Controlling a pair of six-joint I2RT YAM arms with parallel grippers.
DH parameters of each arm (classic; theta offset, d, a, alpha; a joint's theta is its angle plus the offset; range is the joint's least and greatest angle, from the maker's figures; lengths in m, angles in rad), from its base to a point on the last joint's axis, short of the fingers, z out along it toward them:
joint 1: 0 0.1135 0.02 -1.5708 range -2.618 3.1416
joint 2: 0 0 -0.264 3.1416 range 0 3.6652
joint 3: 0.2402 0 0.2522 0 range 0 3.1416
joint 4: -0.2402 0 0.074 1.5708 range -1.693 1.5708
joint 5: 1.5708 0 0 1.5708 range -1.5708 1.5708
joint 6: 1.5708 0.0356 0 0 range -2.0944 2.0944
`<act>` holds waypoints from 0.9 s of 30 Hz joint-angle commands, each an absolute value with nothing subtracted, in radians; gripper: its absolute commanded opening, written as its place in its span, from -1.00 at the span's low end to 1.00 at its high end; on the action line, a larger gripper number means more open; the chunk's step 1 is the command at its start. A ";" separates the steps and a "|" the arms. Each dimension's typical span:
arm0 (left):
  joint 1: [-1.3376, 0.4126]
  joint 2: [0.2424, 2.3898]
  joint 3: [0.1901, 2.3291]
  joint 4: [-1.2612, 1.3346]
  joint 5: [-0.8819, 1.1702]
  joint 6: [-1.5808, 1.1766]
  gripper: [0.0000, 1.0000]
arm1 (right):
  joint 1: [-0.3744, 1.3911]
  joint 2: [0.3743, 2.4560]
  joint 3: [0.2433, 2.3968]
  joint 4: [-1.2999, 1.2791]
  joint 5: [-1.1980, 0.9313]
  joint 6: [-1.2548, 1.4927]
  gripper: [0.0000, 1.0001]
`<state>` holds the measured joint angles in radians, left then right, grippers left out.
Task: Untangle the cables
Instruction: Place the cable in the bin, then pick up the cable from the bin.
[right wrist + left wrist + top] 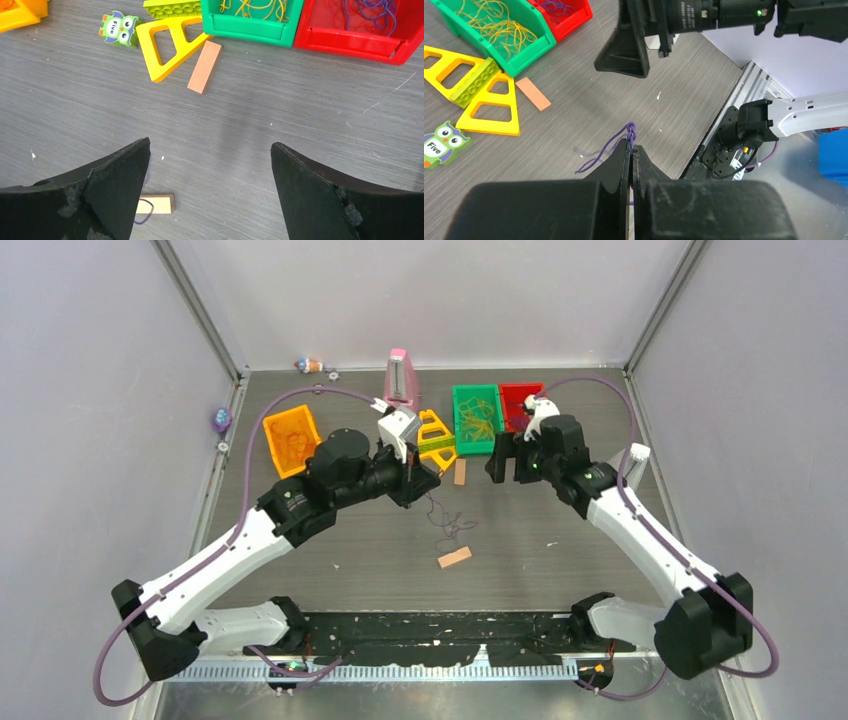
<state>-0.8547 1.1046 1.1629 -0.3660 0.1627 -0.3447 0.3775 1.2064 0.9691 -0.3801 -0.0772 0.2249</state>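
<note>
My left gripper (pixel 631 148) is shut on a twisted bunch of dark purple cables (pixel 631 131), held above the table. In the top view the strands (pixel 443 522) hang down from the left gripper (pixel 412 483) above the table. To its right, my right gripper (pixel 508 457) is open near the bins. In its wrist view the right gripper (pixel 210 150) holds nothing between its fingers. One purple loop (pixel 143 210) hangs in front of a small wooden block (pixel 157 204). Yellow cables (pixel 499 27) lie in the green bin (pixel 476 395), and purple cables (pixel 372 9) in the red bin (pixel 350 40).
An orange bin (pixel 290 438) stands at the back left, with a pink upright object (pixel 402 380) behind the middle. Yellow triangle frames (pixel 435 440), an owl tile (pixel 119 29) and two small wooden blocks (pixel 460 472) (pixel 454 557) lie on the table.
</note>
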 commanded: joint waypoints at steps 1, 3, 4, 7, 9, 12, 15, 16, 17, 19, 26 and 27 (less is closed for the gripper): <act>-0.862 1.102 1.179 -0.285 0.154 -0.312 -1.00 | 0.380 1.080 0.877 -0.249 -0.106 0.267 0.94; -0.862 1.109 1.137 -0.260 0.170 -0.317 -1.00 | 0.380 1.046 0.837 -0.257 -0.110 0.270 0.93; -0.862 1.116 1.116 -0.244 0.182 -0.327 -1.00 | 0.380 1.029 0.817 -0.260 -0.111 0.271 0.94; -0.861 1.150 1.058 -0.204 0.216 -0.361 -1.00 | 0.381 1.011 0.789 -0.276 -0.108 0.274 0.94; -0.858 1.188 1.037 -0.201 0.219 -0.382 -1.00 | 0.381 1.009 0.775 -0.283 -0.108 0.280 0.94; -0.845 1.241 1.040 -0.242 0.223 -0.408 -1.00 | 0.380 1.020 0.770 -0.291 -0.124 0.287 0.94; -0.827 1.280 1.049 -0.296 0.230 -0.416 -1.00 | 0.380 1.024 0.760 -0.292 -0.144 0.291 0.94; -0.823 1.290 1.049 -0.311 0.229 -0.417 -1.00 | 0.380 1.025 0.756 -0.290 -0.157 0.291 0.94; -0.818 1.299 1.050 -0.326 0.229 -0.415 -1.00 | 0.380 1.027 0.746 -0.279 -0.167 0.292 0.94; -0.811 1.313 1.056 -0.366 0.213 -0.412 -0.97 | 0.380 1.032 0.728 -0.255 -0.217 0.292 0.95; -0.788 1.374 1.092 -0.513 0.183 -0.393 -0.93 | 0.407 1.061 0.657 -0.153 -0.287 0.314 1.00; -0.786 1.380 1.091 -0.518 0.199 -0.391 -0.91 | 0.413 1.068 0.652 -0.151 -0.287 0.315 1.00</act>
